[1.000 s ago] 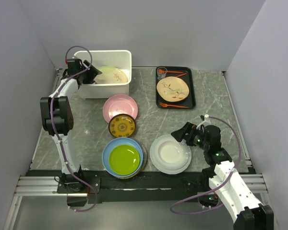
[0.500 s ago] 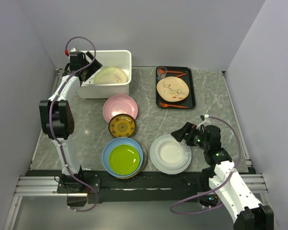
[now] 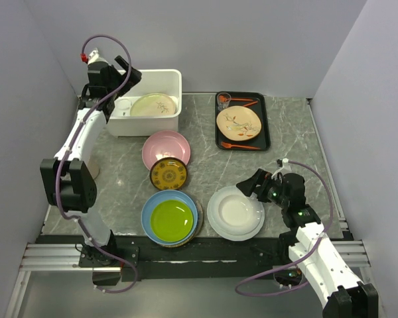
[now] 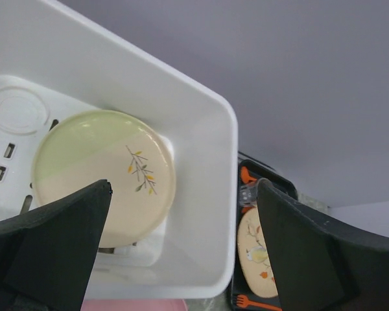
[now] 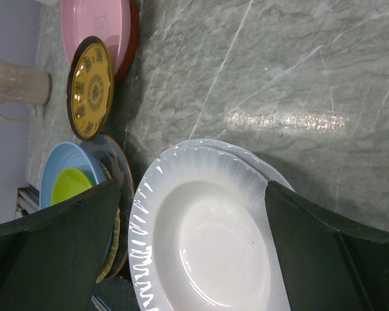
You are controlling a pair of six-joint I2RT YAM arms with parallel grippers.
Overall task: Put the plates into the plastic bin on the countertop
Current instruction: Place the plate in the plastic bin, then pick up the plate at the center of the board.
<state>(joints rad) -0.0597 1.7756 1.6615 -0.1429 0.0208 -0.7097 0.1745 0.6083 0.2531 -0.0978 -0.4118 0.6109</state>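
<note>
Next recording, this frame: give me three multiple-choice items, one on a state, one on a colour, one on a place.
1. The left hand is:
A. open and empty
B. shut on a plate
C. shut on nothing

2. The plate lying in the blue plate is:
A. pink
B. lime green
C. white

3. The sprig plate lies:
A. in the left hand
B. in the plastic bin
C. on the blue plate

Answers:
1. A: its fingers stand wide apart above the bin with nothing between them.
2. B: the lime green plate nests on the blue one.
3. B: it lies inside the bin's walls.
</note>
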